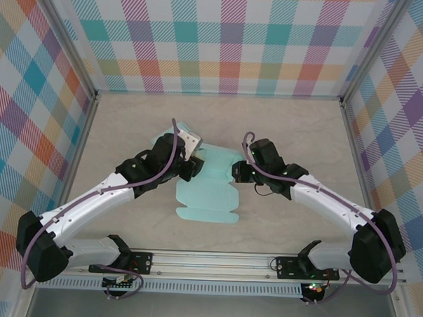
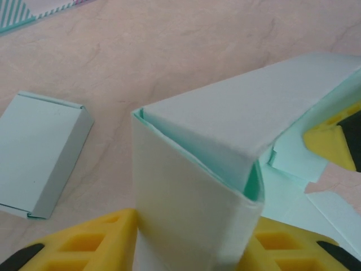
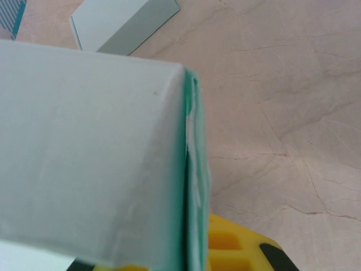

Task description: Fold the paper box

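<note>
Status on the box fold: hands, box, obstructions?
Left hand closing on a raised folded wall of the mint-green paper box. Right hand shut on its right edge. Second small folded mint-green box lies apart, not obstructing.

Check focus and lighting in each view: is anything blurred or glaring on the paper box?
Top external: even light, paper box sharp, no glare, faint shadows under the arms. Left wrist: the box's near corner and the left gripper's yellow fingers are soft; the other folded box is crisper. Right wrist: paper blurred, tabletop veins sharp.
</note>
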Tool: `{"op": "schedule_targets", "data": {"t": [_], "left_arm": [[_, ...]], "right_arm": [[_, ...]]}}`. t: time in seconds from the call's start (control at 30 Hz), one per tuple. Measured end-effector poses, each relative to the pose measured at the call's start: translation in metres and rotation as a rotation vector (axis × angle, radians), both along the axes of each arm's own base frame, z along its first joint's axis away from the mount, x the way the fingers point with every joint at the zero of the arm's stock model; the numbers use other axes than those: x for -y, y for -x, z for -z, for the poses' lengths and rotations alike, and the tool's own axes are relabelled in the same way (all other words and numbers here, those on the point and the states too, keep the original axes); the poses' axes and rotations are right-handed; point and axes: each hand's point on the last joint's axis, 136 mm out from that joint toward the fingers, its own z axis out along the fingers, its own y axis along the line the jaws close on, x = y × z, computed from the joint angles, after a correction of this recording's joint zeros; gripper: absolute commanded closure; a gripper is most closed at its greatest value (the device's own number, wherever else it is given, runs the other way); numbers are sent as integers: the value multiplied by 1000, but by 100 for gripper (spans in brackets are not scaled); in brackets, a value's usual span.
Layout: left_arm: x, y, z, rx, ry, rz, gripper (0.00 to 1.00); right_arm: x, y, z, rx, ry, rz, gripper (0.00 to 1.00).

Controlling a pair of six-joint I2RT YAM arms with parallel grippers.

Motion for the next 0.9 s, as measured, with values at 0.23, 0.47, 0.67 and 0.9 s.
{"op": "schedule_targets", "data": {"t": [0.23,0.47,0.67,0.9], "left_arm": [[-17,-11,0,37,-48,-104,98],[-25,-15,0,88,-103,-218,97],[-32,-15,3,138,-132,-389,99],[-52,-8,18,167,-189,-589,100]], "right_arm": [[-4,3,-3,4,-12,-16,100],[-12,9,-7,7,-30,-12,100],[-17,10,-4,-4,-30,23,100],[-30,8,3,-25,-22,22,100]]}}
